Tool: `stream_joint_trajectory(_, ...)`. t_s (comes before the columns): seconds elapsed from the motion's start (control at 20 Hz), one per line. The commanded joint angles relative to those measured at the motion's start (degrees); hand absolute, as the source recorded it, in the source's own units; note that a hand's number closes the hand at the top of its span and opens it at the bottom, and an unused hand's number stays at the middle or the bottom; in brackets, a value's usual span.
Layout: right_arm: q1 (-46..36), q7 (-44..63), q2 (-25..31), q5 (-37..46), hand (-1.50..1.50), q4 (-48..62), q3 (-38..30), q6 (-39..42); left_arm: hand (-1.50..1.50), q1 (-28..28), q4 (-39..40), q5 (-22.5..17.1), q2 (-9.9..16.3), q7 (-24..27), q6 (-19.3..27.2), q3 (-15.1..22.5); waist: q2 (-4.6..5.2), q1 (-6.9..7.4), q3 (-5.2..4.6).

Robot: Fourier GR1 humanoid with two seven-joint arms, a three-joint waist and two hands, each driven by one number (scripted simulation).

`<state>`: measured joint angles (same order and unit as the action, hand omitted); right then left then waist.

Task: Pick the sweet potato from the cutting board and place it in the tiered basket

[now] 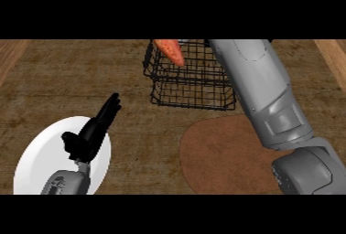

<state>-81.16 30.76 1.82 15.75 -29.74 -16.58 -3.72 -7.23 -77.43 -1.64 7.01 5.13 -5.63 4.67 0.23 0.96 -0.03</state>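
Note:
The orange sweet potato (170, 51) shows at the view's top edge, tilted, within the outline of the black wire tiered basket (192, 87); its upper end is cut off by the frame. My right forearm (263, 91) reaches up past the basket's right side, and its hand lies beyond the top edge, out of sight. Whether that hand holds the sweet potato is hidden. The round brown cutting board (216, 155) lies bare below the basket. My left hand (91, 132) rests open at the lower left, fingers straight and pointing up.
A white plate (40, 160) lies at the lower left under my left hand. The counter is dark brown wood, with lighter wooden strips at the far left and far right edges.

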Motion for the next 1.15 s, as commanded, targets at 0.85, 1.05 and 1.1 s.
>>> stream_joint_trajectory(0.85, 20.1, -11.2, 27.7, -6.2, -1.50, -18.7, -12.1, -5.8, 0.00, 2.9, -1.7, 0.7, 0.0, 0.1, 0.7, -0.6, -0.51, -2.11, 0.10)
stream_joint_trajectory(1.05, 26.9, -12.8, 35.7, -11.0, -1.50, -20.1, -15.6, 5.1, 0.00, 0.4, -0.2, 0.3, 0.0, -0.6, 0.6, -1.6, -0.42, -2.28, 0.09)
stream_joint_trajectory(1.1, 29.1, -13.7, 36.4, -12.0, -1.50, -20.9, -16.1, 7.0, 0.00, 1.9, 0.1, -0.4, 0.2, 0.1, -0.8, -1.4, -0.41, -1.99, 0.07)
